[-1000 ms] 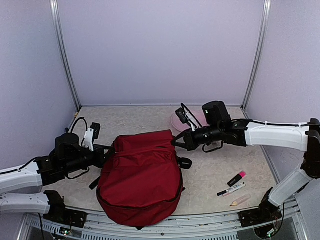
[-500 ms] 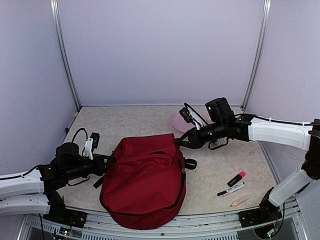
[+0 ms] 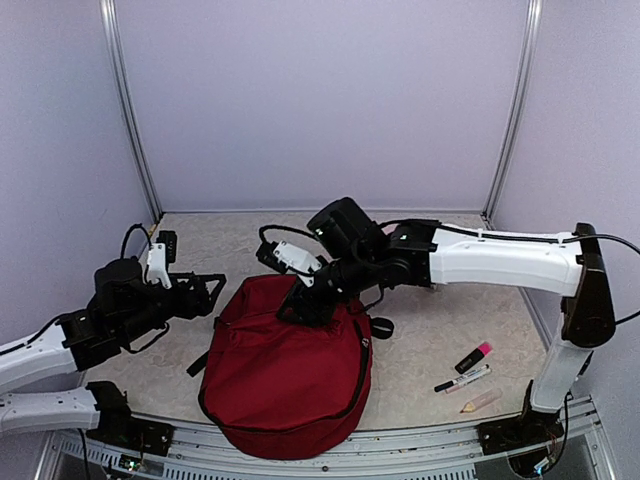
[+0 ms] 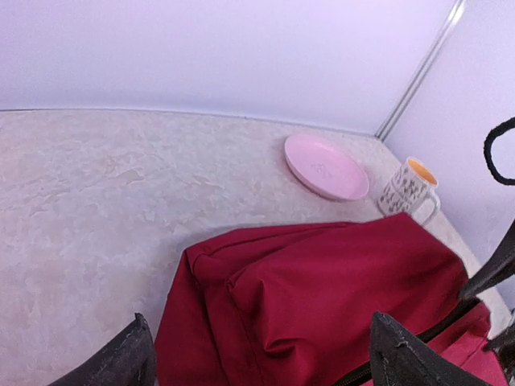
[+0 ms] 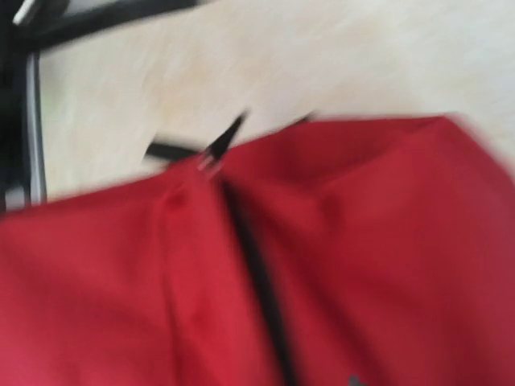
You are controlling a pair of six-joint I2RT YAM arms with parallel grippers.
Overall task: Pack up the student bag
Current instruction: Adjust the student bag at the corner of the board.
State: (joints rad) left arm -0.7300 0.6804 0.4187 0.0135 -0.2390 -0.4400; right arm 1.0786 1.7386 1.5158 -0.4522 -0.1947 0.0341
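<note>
The student bag (image 3: 285, 370), a large dark red backpack, lies on the table near the front edge, with its top toward the back. My left gripper (image 3: 207, 290) hovers just left of the bag's top with its jaws wide apart and nothing between them. In the left wrist view the two fingertips (image 4: 135, 354) frame the bag's red top (image 4: 322, 297). My right gripper (image 3: 298, 304) reaches in low over the bag's top. The right wrist view is blurred: it shows red fabric and the black zip line (image 5: 257, 273), but the fingers do not show.
A pink highlighter (image 3: 474, 357), a black-capped marker (image 3: 462, 379) and a pale pencil (image 3: 481, 400) lie at the front right. A pink plate (image 4: 326, 167) and a patterned mug (image 4: 406, 189) stand behind the bag. A black strap buckle (image 3: 381, 327) lies by its right side.
Both grippers have come off the bag. The left one drew back and opened wide. The right arm swung left over the bag's top. The bag is still in about the same place.
</note>
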